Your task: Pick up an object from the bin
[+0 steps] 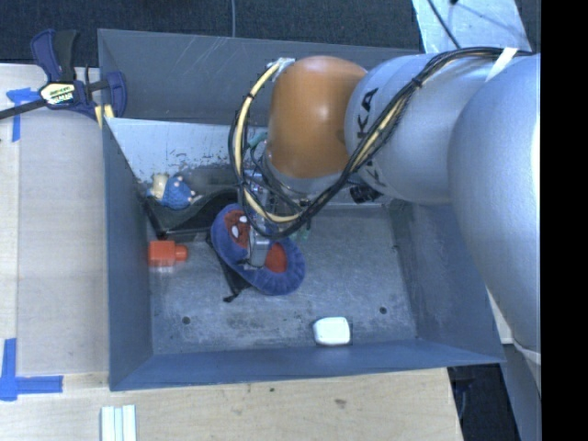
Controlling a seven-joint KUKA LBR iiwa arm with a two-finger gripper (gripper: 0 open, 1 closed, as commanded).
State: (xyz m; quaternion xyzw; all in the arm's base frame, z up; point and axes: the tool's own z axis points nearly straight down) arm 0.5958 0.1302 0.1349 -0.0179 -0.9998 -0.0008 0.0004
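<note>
**Jaws down on the blue floppy thing, mid-bin**

So the thing in play here is a blue, round, soft-looking piece [283, 277], kind of like a small cap or pouch with a thick rim and a red patch showing inside it. It lies on the bin floor near the middle, a bit left of centre. A thin black strap or tail [233, 288] sticks out of its lower left side.

The jaws are right over its hollow, low enough that the tip overlaps the red inside. Honestly I can't tell whether the jaws are apart or together, since the wrist and cables block too much. I also can't say whether they're touching the fabric.

Above that is the rounded orange cover [312, 118] on the wrist, with yellow and black cables [246, 145] looped around it. The fat grey arm [432, 145] comes in from the right.

The other stuff in the bin [129, 292]:
- A small orange-red block [166, 254] sits left of the blue thing, close but apart from it.
- A little blue-and-pale figure [175, 191] is up in the back left corner, resting on a flat black object [188, 219] that reaches toward the blue piece.
- A small white rounded lump [332, 330] sits by the front wall, well apart from everything else.
</note>
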